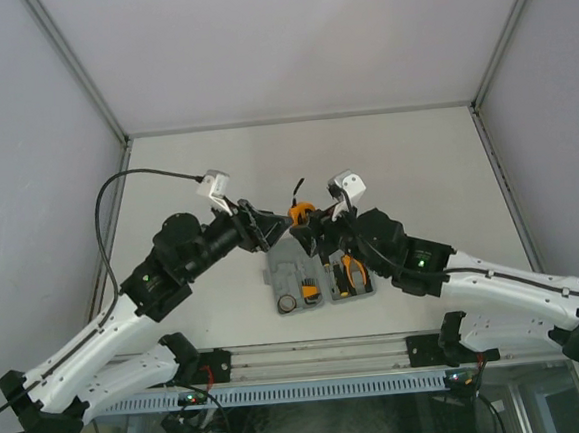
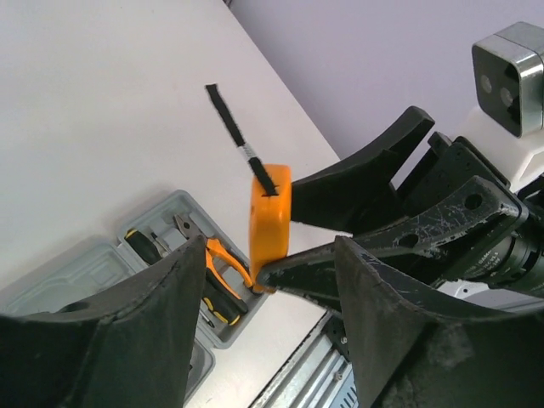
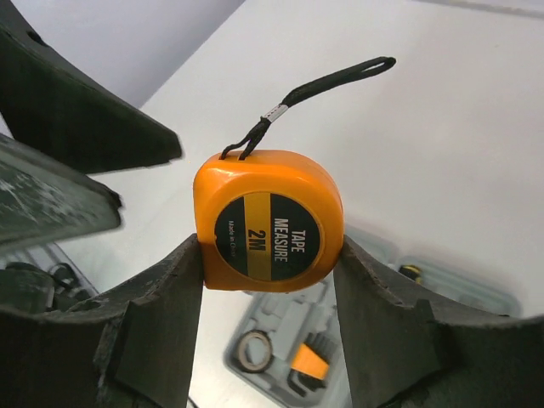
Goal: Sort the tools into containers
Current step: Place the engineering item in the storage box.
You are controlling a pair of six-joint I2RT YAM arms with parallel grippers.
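My right gripper (image 3: 269,246) is shut on the round orange tape measure (image 3: 270,221), held above the table with its black wrist strap (image 3: 327,83) pointing up. My left gripper (image 2: 265,265) stands open just short of the tape measure (image 2: 270,219), with nothing between its fingers. From above, both grippers meet over the far edge of the open grey tool case (image 1: 319,266), left gripper (image 1: 267,230) and right gripper (image 1: 309,229). In the case lie orange-handled pliers (image 2: 223,262), a black-and-yellow screwdriver (image 2: 146,246), an orange hex-key set (image 3: 308,361) and a black ring (image 3: 252,350).
The case lies near the table's front edge, just beyond the metal rail (image 1: 311,358) with the arm bases. White table surface (image 1: 305,160) stretches behind it to the enclosure walls. A black cable (image 1: 117,185) loops over the left arm.
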